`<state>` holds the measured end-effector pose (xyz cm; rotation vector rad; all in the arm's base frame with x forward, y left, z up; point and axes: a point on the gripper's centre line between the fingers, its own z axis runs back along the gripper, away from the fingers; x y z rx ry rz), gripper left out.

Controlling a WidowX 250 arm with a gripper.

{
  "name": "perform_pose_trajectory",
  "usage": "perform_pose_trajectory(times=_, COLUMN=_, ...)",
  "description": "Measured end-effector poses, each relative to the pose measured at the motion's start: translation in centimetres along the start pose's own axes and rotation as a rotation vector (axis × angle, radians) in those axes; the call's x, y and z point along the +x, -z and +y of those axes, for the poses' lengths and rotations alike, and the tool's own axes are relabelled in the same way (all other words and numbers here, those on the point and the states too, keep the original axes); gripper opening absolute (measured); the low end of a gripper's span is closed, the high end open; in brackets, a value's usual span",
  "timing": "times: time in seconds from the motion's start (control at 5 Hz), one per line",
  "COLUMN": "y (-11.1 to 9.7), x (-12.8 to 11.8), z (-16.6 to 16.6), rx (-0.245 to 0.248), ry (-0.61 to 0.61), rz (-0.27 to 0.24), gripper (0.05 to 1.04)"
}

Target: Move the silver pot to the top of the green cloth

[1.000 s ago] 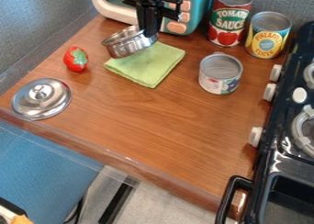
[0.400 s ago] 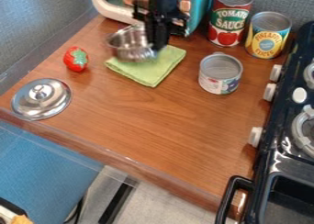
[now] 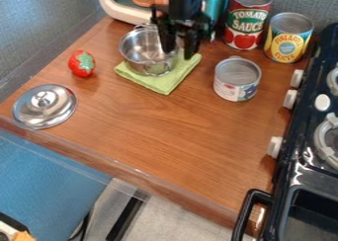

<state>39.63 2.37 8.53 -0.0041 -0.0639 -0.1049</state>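
The black gripper [image 3: 179,53] is at the top centre, its two fingers parted, one over the pot's right rim and the other to the right of it. Beside it the silver pot [image 3: 142,47] rests on the upper left part of the green cloth [image 3: 163,84], with its open mouth facing up. The pot covers much of the cloth, whose lower and right corners show. The fingers hide part of the pot's right side.
A strawberry [image 3: 82,63] and a silver lid [image 3: 45,106] lie to the left. A short can [image 3: 237,79] stands right of the cloth, with a tomato sauce can [image 3: 246,20] and a pineapple can [image 3: 288,37] behind. The black stove [image 3: 305,158] borders the right.
The pot has come down from a tilted hold to a more upright stand on the cloth. The gripper has opened, let go of it and shifted right.
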Motion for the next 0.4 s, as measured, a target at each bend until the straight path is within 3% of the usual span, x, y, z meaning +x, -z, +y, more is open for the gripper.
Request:
perform_pose_trajectory(times=0.2, y=-1.7, x=-0.9, z=-0.9, rx=0.010, ry=0.029, rz=0.002, gripper=1.005)
perform_pose_trajectory(times=0.4, y=-2.8, x=-1.5, z=-1.5, rx=0.027, ry=0.058, rz=-0.005, gripper=1.005)
